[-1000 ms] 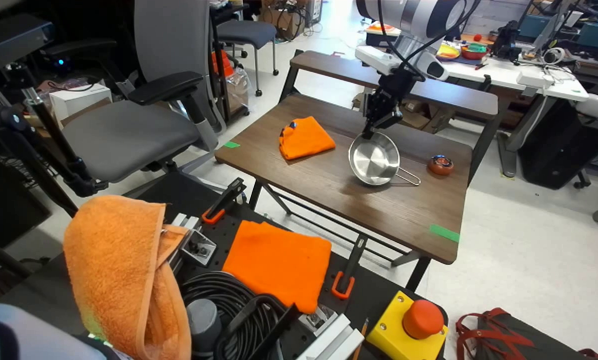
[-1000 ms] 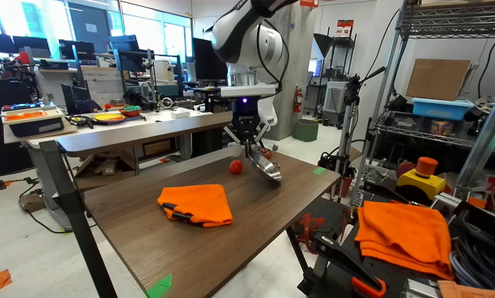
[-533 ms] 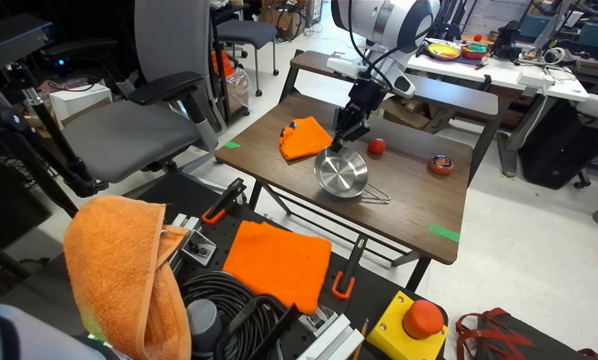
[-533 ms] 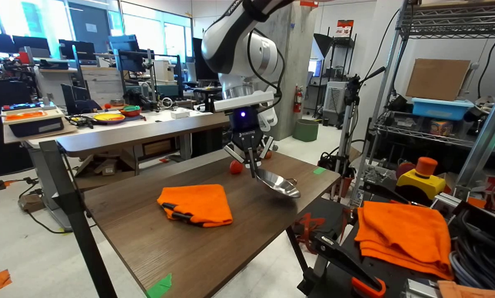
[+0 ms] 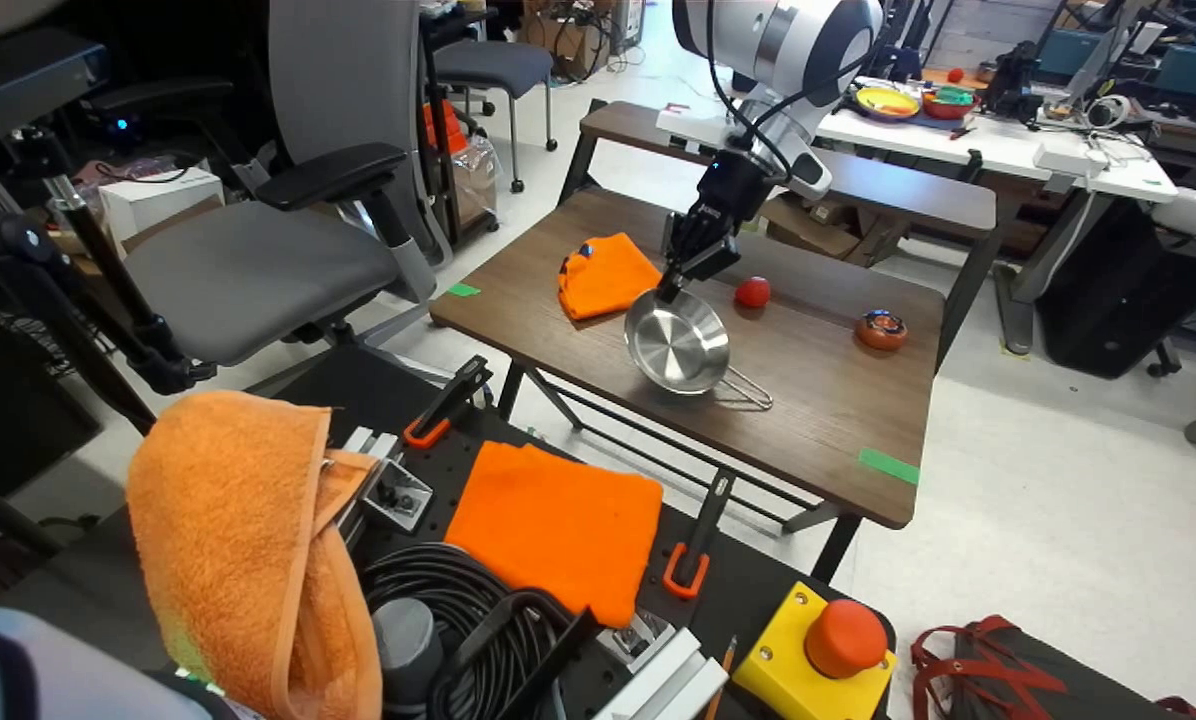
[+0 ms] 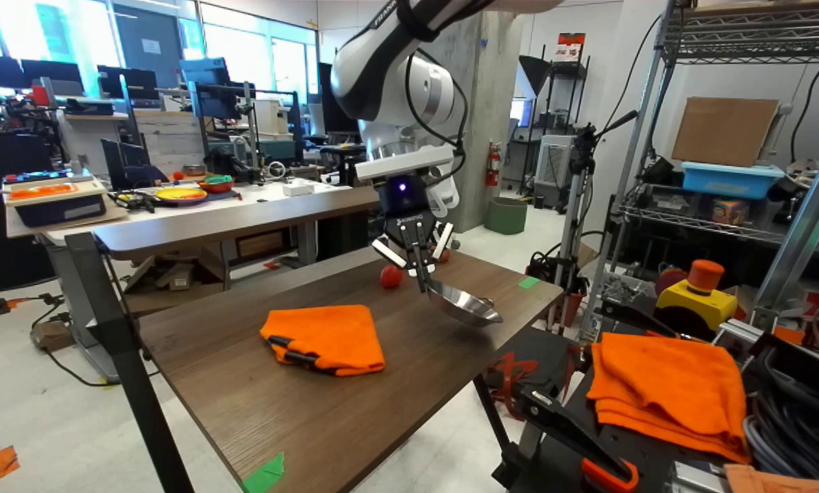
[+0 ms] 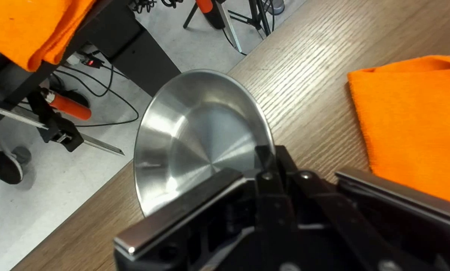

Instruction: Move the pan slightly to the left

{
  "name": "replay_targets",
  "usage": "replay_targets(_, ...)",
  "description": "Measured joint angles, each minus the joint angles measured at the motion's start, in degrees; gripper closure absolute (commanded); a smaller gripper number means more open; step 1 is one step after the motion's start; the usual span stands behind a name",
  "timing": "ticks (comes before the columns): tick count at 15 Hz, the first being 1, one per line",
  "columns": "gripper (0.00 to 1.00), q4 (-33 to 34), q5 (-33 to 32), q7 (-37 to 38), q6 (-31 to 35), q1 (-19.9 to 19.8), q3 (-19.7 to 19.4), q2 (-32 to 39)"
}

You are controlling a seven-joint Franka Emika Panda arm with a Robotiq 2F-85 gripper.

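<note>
The shallow silver frying pan [image 5: 676,348], interior polished and reflective, is tilted over the wooden tabletop [image 5: 818,410], near the folded orange cloth [image 5: 611,275]. Its wire-loop handle [image 5: 749,388] is visible in an exterior view, hidden in the wrist view. The Panda arm [image 6: 430,89] bends down from above, Robotiq gripper [image 7: 273,155] angled downward, jaws closed on the pan's rim [image 7: 204,71].

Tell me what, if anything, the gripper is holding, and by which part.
The gripper holds the pan by its rim, one finger inside it, the other outside.
</note>
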Motion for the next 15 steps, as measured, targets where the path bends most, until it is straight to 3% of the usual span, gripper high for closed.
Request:
replay_targets(1,0.96,1.9,0.0,0.0,-1.5,-0.2,-0.1,1.3)
replay_targets(2,0.7,4.1,0.0,0.1,-3.3,-0.4,-0.1,2.7)
replay_targets(3,0.69,6.4,0.0,0.3,-5.0,-0.6,-0.1,4.2)
replay_targets(5,0.56,10.6,0.1,0.5,-7.9,-1.1,-0.1,7.4)
replay_targets(12,0.03,22.8,1.2,0.4,-17.0,-3.0,0.2,16.5)
replay_targets(15,0.0,26.0,2.9,-1.6,-21.8,-4.8,1.1,16.1)
